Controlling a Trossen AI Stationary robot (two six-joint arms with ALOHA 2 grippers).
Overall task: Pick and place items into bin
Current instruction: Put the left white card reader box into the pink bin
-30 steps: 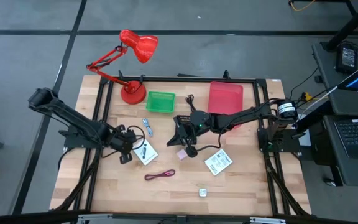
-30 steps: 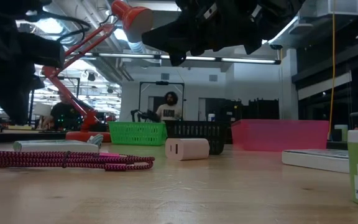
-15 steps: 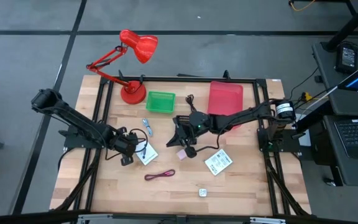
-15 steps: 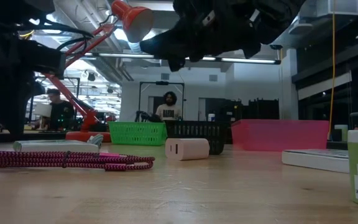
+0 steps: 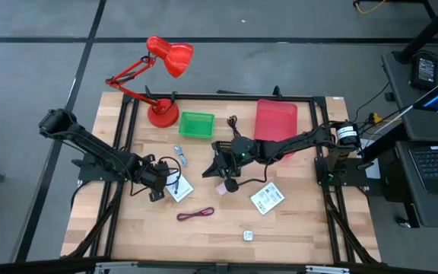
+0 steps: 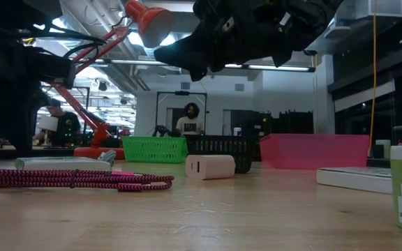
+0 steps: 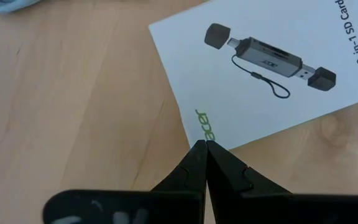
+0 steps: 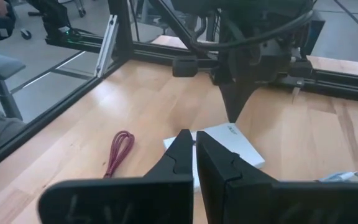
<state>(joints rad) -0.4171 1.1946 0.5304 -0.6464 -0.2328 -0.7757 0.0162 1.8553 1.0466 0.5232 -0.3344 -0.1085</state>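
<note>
Showing the left gripper (image 7: 205, 144) with its jaws pressed fully together and holding nothing, its tips poised at the near edge of a flat white printed packet (image 7: 272, 68) that lies on the wooden table (image 5: 295, 228) left of centre. The packet looks light, thin and stiff like card, and probably slick; lying flush on the wood, it likely offers no purchase from above, so a free edge or corner is the sensible place to take hold. The right gripper (image 8: 195, 138) hangs above the table's middle, jaws likewise closed and empty, pointing toward the left arm and the same packet (image 8: 244, 142). A second packet (image 5: 267, 197) lies right of centre, the maroon cord (image 5: 196, 215) nearer the front edge, limp and easy to snag, and a tiny white cube (image 5: 248, 236) nearest the front, light but small for the fingers. A blue-white piece (image 5: 179, 154) lies just beyond the left gripper. The green bin (image 5: 196, 124) and pink bin (image 5: 275, 120) stand at the far side, beside the red desk lamp (image 5: 163, 65). The pink cube can be made out just below the right gripper in the high view; the low view shows only a pale block (image 6: 211, 166) whose identity is uncertain, and the grippers there are dark silhouettes.
</note>
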